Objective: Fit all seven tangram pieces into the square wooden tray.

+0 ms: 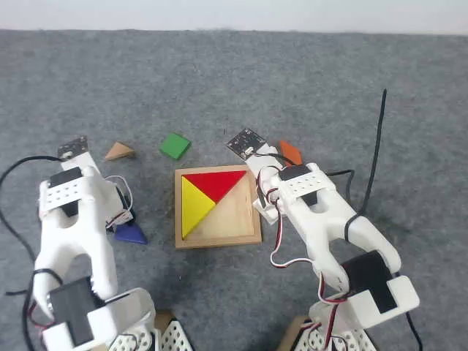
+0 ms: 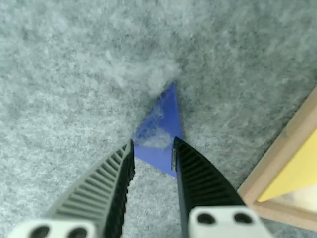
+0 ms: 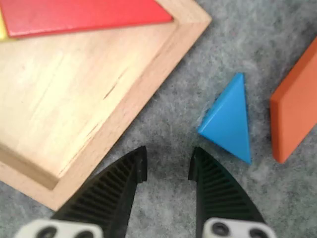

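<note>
Toward the left edge of the desk (image 1: 365, 88), the left tool (image 2: 152, 148) is held low over the dark blue triangle (image 2: 161, 130). Its jaws are spread, with a tip set on either side of the triangle's near edge, and nothing is yet pinched. Farther back, a tan triangle (image 1: 119, 151) and a green square (image 1: 175, 145) are seen lying loose on the grey felt.

At the middle of the desk the square wooden tray (image 1: 232, 218) is found partly filled. A red triangle (image 1: 217, 181) is seated along its far side and a yellow triangle (image 1: 193, 207) along its left side, while the remainder is bare wood.

To the right of the tray, the right tool (image 3: 168, 161) is held with jaws spread and empty over felt, just beside the tray's rim. A light blue triangle (image 3: 229, 121) lies near it, with an orange piece (image 3: 294, 111) just beyond.

Five pieces are judged outstanding. The step in hand appears to be the pickup of the dark blue triangle. The jaws would need to be closed squarely on its edges, then the piece lifted and carried to the bare part.
</note>
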`<state>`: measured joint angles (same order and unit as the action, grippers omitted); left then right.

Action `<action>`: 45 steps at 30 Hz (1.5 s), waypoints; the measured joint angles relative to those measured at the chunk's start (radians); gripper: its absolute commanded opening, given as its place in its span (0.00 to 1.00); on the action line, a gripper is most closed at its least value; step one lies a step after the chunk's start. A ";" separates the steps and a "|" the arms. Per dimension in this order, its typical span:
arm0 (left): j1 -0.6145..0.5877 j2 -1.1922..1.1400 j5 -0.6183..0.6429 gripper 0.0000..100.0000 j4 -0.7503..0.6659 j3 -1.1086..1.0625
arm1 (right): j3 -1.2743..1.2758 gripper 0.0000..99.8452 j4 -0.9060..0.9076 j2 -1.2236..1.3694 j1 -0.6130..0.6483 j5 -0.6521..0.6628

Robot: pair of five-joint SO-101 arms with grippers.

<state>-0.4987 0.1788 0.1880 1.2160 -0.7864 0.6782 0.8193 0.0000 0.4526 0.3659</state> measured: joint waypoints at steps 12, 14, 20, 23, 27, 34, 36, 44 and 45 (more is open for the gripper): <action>0.012 0.002 0.009 0.14 0.000 0.000 | -0.023 0.16 0.086 0.000 0.000 0.000; -0.012 0.002 0.009 0.19 0.000 -0.006 | -0.028 0.16 0.089 0.000 0.000 0.000; -0.106 0.005 -0.002 0.27 0.034 -0.006 | -0.028 0.16 0.089 0.000 0.000 0.000; -0.107 0.005 -0.021 0.27 0.040 -0.006 | -0.028 0.16 0.091 0.000 0.000 0.000; -0.110 0.005 -0.026 0.27 0.018 -0.034 | -0.028 0.16 0.091 0.000 0.000 0.000; -0.071 0.005 -0.026 0.21 -0.054 -0.098 | -0.028 0.16 0.091 0.000 0.000 0.000; -0.074 0.005 -0.015 0.19 -0.068 -0.106 | -0.028 0.16 0.091 0.000 0.000 0.000; -0.051 -0.020 -0.002 0.19 -0.074 -0.103 | -0.028 0.16 0.091 0.000 0.000 0.000; -0.049 -0.044 -0.002 0.19 -0.074 -0.091 | -0.028 0.16 0.091 0.000 0.000 0.000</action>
<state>-0.5478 0.1343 0.1864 1.1423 -0.8769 0.6506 0.9099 0.0000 0.4526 0.3659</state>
